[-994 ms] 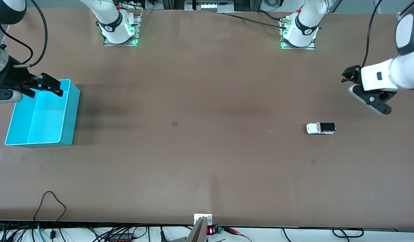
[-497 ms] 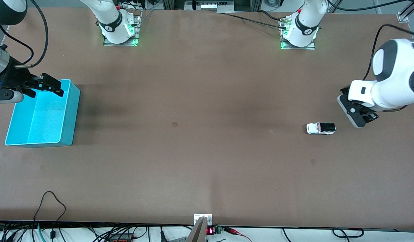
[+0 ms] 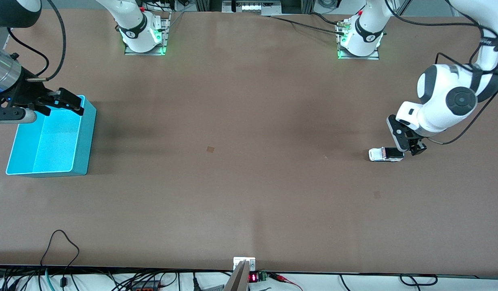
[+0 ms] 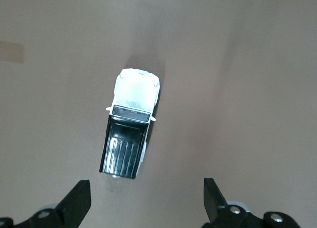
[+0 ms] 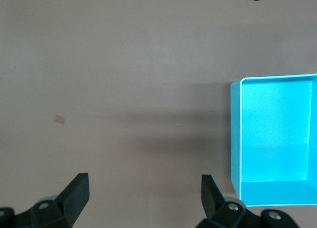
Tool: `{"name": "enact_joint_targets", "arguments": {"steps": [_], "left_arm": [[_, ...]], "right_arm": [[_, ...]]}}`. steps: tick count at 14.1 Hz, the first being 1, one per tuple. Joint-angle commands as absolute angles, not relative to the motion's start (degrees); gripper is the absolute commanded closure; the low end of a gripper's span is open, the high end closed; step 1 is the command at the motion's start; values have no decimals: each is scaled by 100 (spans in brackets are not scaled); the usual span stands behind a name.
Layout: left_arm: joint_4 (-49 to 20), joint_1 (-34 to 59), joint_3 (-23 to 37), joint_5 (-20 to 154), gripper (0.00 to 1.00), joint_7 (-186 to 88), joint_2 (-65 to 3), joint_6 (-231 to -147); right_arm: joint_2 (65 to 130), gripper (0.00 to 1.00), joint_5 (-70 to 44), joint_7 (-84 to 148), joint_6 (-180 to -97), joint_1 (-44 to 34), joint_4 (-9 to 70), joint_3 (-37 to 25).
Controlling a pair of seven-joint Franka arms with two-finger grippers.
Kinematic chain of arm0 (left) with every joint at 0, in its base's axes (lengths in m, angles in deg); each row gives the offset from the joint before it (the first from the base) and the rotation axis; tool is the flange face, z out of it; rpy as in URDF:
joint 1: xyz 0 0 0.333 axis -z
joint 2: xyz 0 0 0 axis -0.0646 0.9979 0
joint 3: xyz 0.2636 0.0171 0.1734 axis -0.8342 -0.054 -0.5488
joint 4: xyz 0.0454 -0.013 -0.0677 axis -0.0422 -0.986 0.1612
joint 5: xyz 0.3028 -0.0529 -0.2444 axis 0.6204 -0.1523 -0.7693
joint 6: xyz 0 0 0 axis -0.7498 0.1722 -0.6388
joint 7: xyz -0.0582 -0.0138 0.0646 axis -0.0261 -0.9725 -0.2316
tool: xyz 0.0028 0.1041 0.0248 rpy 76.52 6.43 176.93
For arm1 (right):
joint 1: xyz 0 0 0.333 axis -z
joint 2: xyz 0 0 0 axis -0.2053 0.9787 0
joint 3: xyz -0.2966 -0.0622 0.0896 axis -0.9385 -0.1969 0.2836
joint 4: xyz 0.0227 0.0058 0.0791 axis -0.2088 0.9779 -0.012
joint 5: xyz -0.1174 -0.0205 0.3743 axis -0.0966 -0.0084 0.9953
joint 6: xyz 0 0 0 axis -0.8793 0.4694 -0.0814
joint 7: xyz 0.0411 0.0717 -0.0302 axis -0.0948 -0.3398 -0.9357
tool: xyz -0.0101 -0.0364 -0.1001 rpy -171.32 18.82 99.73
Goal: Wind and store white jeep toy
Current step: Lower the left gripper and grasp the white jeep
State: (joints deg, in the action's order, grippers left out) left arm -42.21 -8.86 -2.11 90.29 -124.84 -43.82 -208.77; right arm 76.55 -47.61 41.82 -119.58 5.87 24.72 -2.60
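1. Check the bin (image 3: 51, 137) first: it is an open cyan rectangular box resting on the table (image 3: 240, 121) at the right arm's end. Its floor shows plain cyan in the front view and in the right wrist view (image 5: 277, 134).
2. Note that the toy car (image 3: 386, 154) sits outside the bin, on the bare table toward the left arm's end, well apart from the bin.
3. Look at the car in the left wrist view (image 4: 130, 142): white hood and body, a dark windshield strip, and a glossy black ribbed rectangular panel over the roof and rear. It stands upright on its wheels. In the front view its white hood points toward the right arm's end of the table.
4. Your left gripper (image 3: 408, 147) is low over the black rear end of the car. In the left wrist view its two black fingertips (image 4: 74, 203) stand wide apart with nothing between them, and the car lies just ahead of them, untouched.
5. Your right gripper (image 3: 51, 106) hangs over the rim of the bin that is farther from the front camera. Its fingers (image 5: 74, 193) are spread wide and carry nothing.
6. You can also see a small tan patch (image 3: 210, 149) on the table between the bin and the car.
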Motion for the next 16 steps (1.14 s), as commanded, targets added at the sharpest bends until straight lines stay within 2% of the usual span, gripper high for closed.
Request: {"name": "enact_joint_targets", "arguments": {"steps": [1, 4, 9, 11, 12, 13, 16], "left_arm": [[-4218, -948, -180, 9476, 0, -12746, -4117, -21464], [-4209, -974, -171, 9520, 0, -13053, -3792, -22062], [-4209, -1141, -154, 9529, 0, -13159, -3405, -22459], [-4209, -1141, -136, 9529, 8, -13159, -3308, -22548], [-4200, -1141, -136, 9529, 22, -13168, -3290, -22556], [-4200, -1141, -128, 9529, 43, -13177, -3281, -22557], [-4165, -1115, -110, 9529, 82, -13395, -3272, -22557]], "right_arm": [[7564, 0, -4994, 4590, -11907, 368, 2498, -247], [7590, 0, -5021, 4512, -11924, 394, 2490, -265], [7616, 0, -5030, 4495, -11889, 429, 2490, -291], [7651, 0, -5021, 4503, -11889, 446, 2481, -309], [7669, 0, -5030, 4503, -11898, 446, 2481, -309], [7669, 0, -5021, 4503, -11898, 455, 2481, -318], [7695, 0, -5021, 4495, -11898, 455, 2481, -318]]}}
